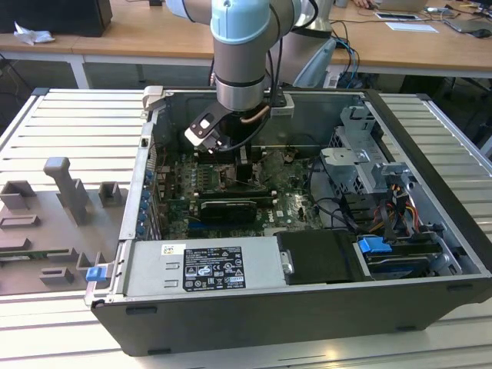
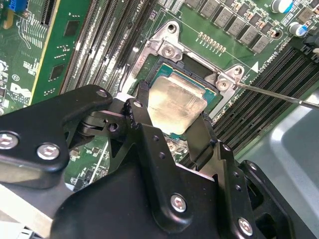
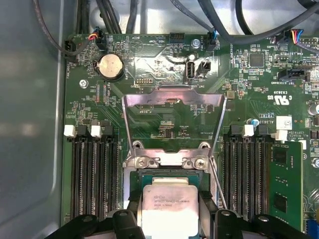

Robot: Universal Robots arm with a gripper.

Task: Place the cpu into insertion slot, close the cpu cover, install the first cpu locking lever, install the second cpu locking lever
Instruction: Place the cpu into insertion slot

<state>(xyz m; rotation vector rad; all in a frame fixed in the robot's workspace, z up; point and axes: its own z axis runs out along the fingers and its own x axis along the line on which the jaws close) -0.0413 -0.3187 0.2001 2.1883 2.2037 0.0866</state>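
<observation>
In both wrist views my gripper (image 2: 174, 108) (image 3: 169, 204) is shut on the cpu (image 2: 178, 102) (image 3: 167, 211). One black finger (image 2: 143, 97) presses each of two opposite edges of the chip. The chip's pale silver face is up, and it sits level, in or just over the insertion slot (image 2: 160, 70) (image 3: 149, 175) on the green board. The cpu cover (image 3: 172, 98) is swung open and stands back from the socket, its window showing the board behind. A thin wire locking lever (image 2: 279, 95) (image 3: 217, 185) sticks out unlatched beside the socket. In the exterior view the arm (image 1: 240, 77) reaches down into the open computer case (image 1: 254, 323).
Long black memory slots (image 3: 92, 174) (image 3: 249, 174) flank the socket on both sides. A green card (image 2: 55, 55) stands near one finger. Cables (image 3: 219, 20) hang past the board's far edge. A power supply (image 1: 204, 267) and a drive cage (image 1: 361, 165) fill the case around the board.
</observation>
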